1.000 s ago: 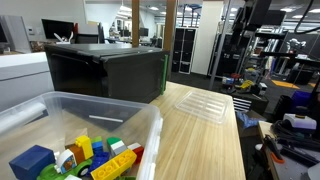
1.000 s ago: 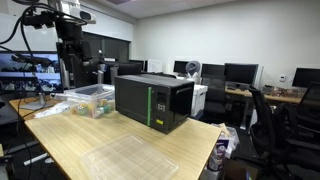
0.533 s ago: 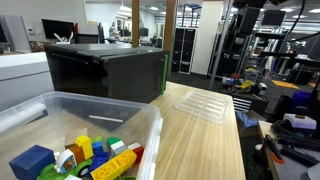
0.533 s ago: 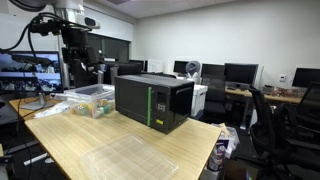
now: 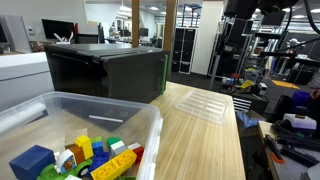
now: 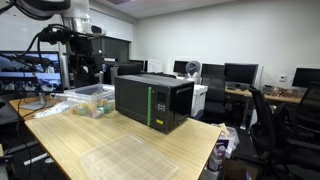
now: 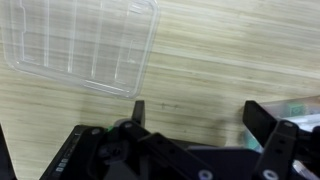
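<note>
The gripper (image 7: 194, 108) hung spread and empty above the table (image 7: 230, 60), where a careless descent could have cracked the clear lid (image 7: 80, 45).

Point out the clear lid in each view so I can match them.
Exterior view: the lid lies flat right of centre, to the right of the microwave.
Exterior view: the lid is at bottom centre, in front of the microwave.
Wrist view: the lid fills the upper left.
Shared landmark: the wooden table under it.
</note>
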Robot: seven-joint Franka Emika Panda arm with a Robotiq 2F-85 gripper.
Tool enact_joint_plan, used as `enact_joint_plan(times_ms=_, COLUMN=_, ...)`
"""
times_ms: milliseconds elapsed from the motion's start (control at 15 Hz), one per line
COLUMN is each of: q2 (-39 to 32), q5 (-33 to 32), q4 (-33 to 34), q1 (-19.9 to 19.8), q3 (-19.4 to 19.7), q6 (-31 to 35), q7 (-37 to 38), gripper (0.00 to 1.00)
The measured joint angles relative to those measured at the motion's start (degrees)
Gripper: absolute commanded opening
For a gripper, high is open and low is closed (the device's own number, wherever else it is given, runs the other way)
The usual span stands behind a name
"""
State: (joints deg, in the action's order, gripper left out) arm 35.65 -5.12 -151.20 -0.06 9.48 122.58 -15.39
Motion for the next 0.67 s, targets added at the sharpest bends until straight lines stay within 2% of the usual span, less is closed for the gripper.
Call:
enact_joint_plan(times_ms=533, q2=-5.73, q5=0.38, q4=-1.00, q1=-0.03, q3=1.24, q6=10.65, q7=0.00, gripper=1.00)
enact_joint_plan(times_ms=667, q2=-6.08, q5=0.40, q4=-1.08, q1=-0.04, q3=1.32, q6=11.49, q7=0.00, gripper=1.00)
